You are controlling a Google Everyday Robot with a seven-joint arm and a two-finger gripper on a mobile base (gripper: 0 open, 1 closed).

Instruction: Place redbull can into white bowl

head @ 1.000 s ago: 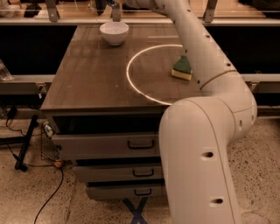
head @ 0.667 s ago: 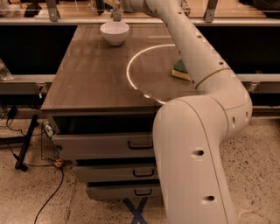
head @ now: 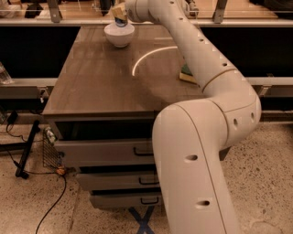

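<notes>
The white bowl stands at the far left of the brown table top. My gripper reaches across the table and hangs right over the bowl. It is shut on the redbull can, whose blue and silver lower end shows just above the bowl's rim. The can's top is hidden by the gripper.
A green and yellow sponge lies on the table's right side, partly behind my arm. A white arc of light reflects off the table top. Drawers sit below the table. Cables lie on the floor at the left.
My arm has swung further left and the gripper with the can has come over the bowl and lower toward it.
</notes>
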